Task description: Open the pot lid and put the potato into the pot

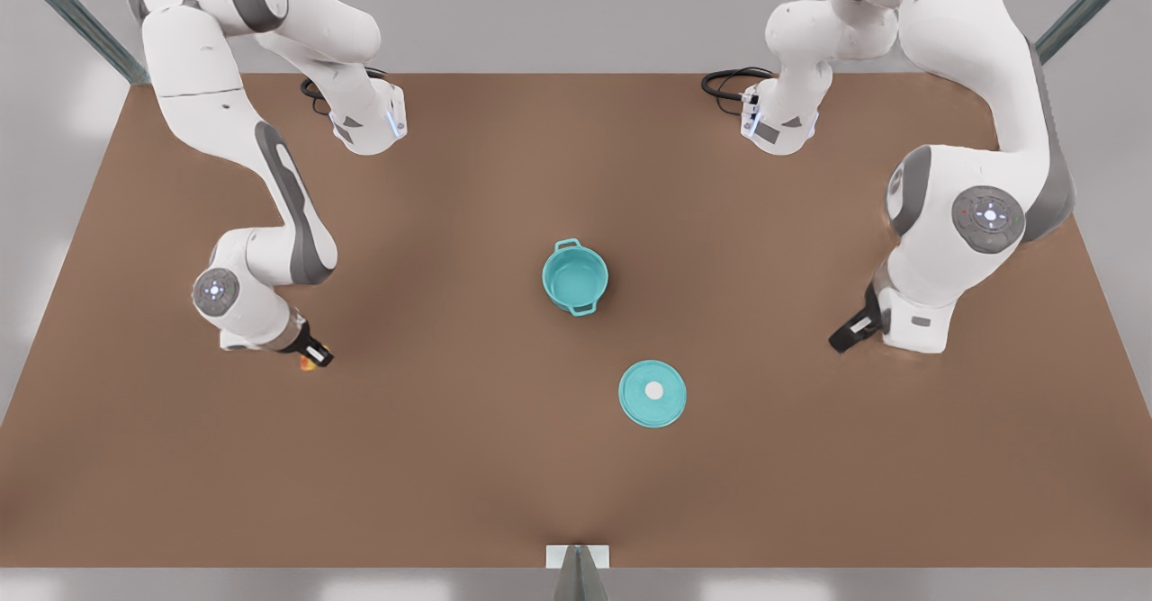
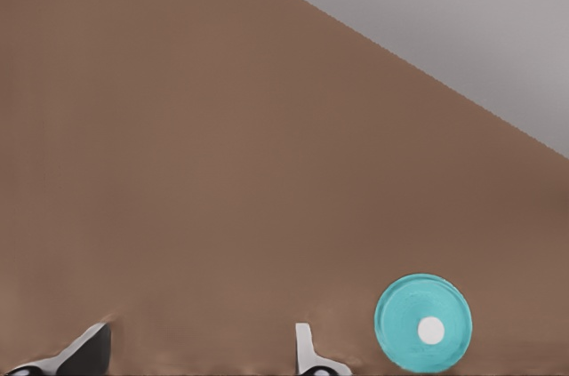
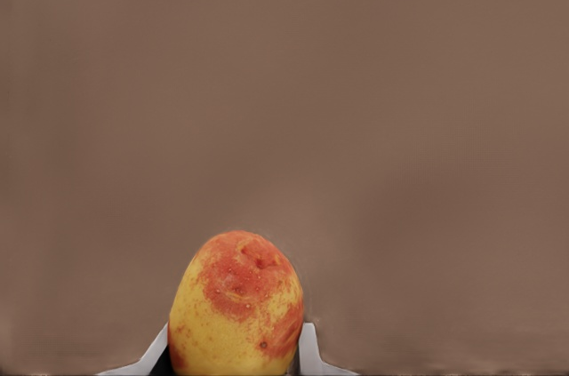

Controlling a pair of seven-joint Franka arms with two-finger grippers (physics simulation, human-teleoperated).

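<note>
Front view: right gripper (image 1: 310, 360) clamps potato (image 1: 307, 363); left gripper (image 1: 841, 340) spread empty; pot lid (image 1: 652, 393) beside uncovered pot (image 1: 575, 277)

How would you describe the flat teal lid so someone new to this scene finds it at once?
On the bare brown table, find the small round open teal pot with two loop handles near the middle. Just toward the camera and slightly to the front view's right lies the flat round teal lid, apart from the pot. Unlike the pot, it is a plain disc with a white knob at its centre.
</note>
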